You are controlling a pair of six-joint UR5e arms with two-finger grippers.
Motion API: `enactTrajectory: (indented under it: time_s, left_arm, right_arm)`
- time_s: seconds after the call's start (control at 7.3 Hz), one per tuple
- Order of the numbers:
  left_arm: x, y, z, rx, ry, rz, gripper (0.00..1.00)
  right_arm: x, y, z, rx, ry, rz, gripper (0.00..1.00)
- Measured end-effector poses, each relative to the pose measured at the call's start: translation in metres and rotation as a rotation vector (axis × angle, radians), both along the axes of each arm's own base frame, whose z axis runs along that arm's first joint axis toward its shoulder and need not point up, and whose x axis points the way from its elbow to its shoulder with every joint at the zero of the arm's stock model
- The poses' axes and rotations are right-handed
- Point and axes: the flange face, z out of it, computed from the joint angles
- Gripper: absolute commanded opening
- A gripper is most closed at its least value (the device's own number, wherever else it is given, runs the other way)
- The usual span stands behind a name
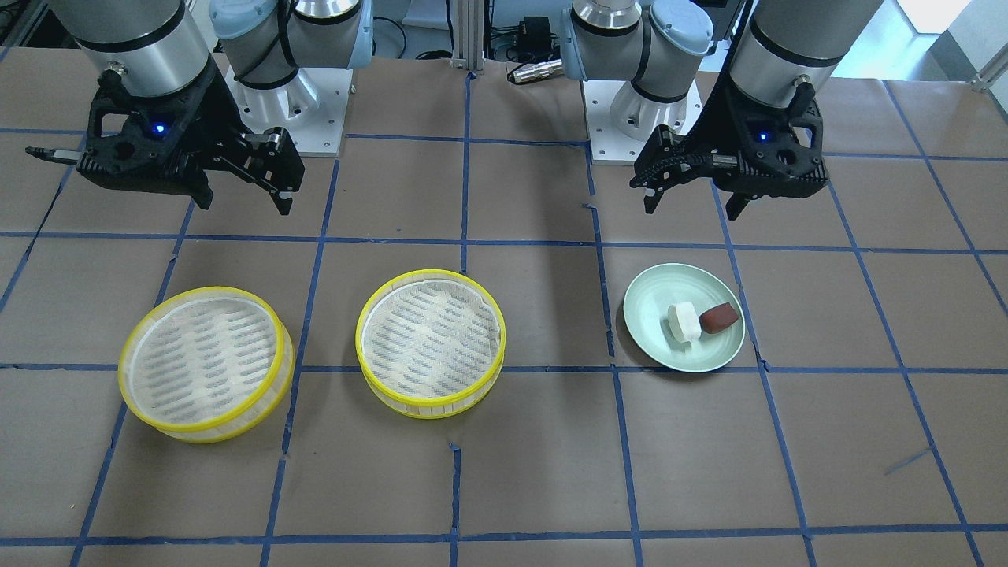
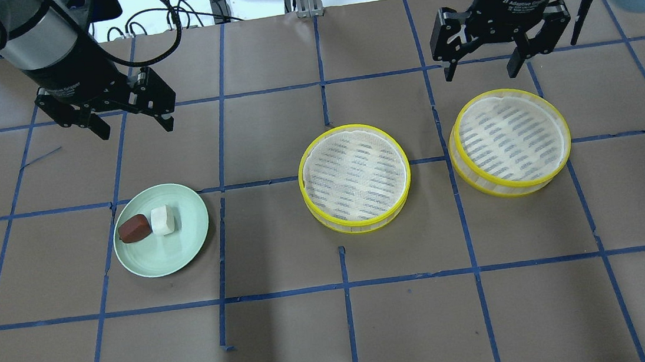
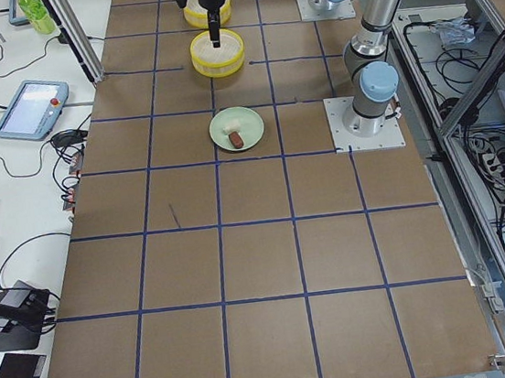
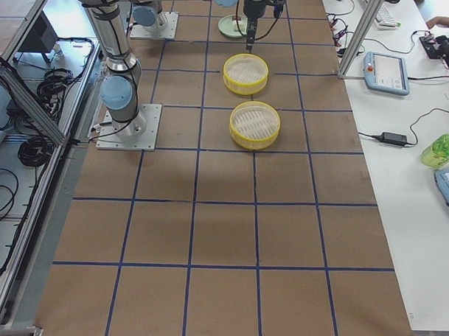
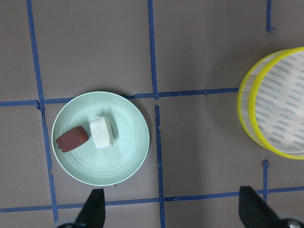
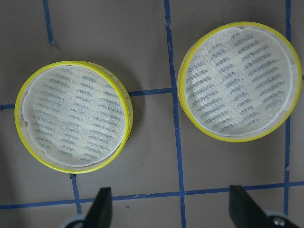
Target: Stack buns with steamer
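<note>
The cream-white bun point(image 2: 163, 220) and the reddish-brown bun point(image 2: 133, 229) lie side by side, touching, on a pale green plate point(image 2: 170, 255). They also show in the left wrist view, white point(image 5: 102, 133) and brown point(image 5: 72, 139). Two empty yellow-rimmed steamer trays stand apart, one in the middle point(image 2: 354, 176) and one at the right point(image 2: 509, 140). My left gripper point(image 2: 112, 121) is open and empty, raised beyond the plate. My right gripper point(image 2: 480, 71) is open and empty, raised beyond the right steamer.
The table is brown paper with a blue tape grid. The plate point(image 1: 669, 283) sits about one grid square from the middle steamer point(image 1: 431, 340). The other steamer point(image 1: 206, 362) lies a little further over. Arm bases stand at the table's robot-side edge.
</note>
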Motion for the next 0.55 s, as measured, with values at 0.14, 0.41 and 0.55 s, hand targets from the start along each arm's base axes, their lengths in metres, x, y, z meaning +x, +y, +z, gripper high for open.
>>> enactTrajectory:
  time_s: [0.14, 0.41, 0.55]
  left_arm:
    - [-0.0006, 0.0017, -0.0001, 0.001, 0.000, 0.000, 1.00]
    - [-0.0009, 0.0052, 0.0012, 0.001, -0.001, -0.003, 1.00]
    - [-0.0010, 0.0071, 0.0015, 0.003, -0.001, -0.006, 1.00]
  right_arm:
    - [0.0000, -0.0001, 0.0001, -0.001, 0.000, 0.000, 0.89]
    - [0.0000, -0.0002, 0.0000, 0.000, 0.000, 0.000, 0.90]
    - [-0.0008, -0.0004, -0.0009, 0.003, 0.000, -0.002, 0.90]
